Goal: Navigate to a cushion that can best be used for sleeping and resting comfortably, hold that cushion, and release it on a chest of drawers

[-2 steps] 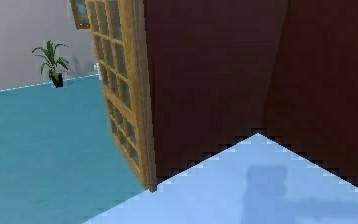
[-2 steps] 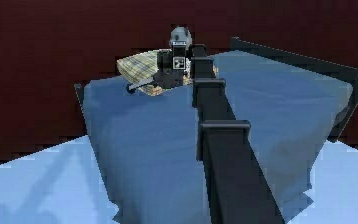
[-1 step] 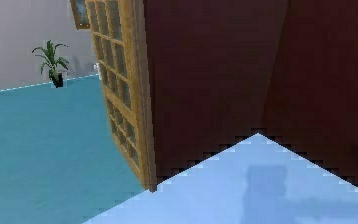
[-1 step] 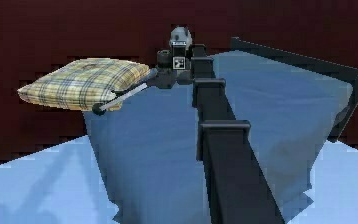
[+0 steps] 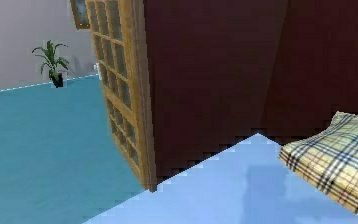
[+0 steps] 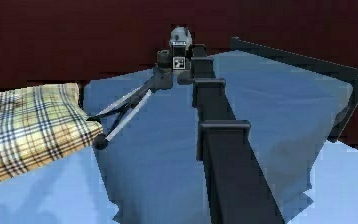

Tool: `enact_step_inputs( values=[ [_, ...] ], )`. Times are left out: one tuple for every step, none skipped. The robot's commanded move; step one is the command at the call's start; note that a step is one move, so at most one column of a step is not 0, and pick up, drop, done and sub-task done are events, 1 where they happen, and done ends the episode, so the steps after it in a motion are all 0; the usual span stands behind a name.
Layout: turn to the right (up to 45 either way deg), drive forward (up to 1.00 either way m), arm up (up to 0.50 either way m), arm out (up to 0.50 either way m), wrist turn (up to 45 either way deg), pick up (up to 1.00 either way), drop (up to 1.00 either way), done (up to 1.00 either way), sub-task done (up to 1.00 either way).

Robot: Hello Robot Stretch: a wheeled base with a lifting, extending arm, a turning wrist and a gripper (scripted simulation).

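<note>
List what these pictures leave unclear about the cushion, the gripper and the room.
Plaid cushion: cut off by the forward view's right edge and the arm side view's left edge.
Gripper: in the arm side view the cushion lies at its far end, so whether it holds anything cannot be told.
Potted plant: forward view, too small to identify.

Dk red walls (image 5: 217, 70), teal flr (image 5: 47, 140), wood door (image 5: 122, 80) (glass panes), blue bed (image 5: 187, 198), plant (image 5: 52, 60).
</note>
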Motion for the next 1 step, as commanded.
enact_step_inputs(
  values=[
    [0.0, 0.0, 0.0, 0.0, -9.0, 0.0, 0.0, 0.0, 0.0]
  ],
)
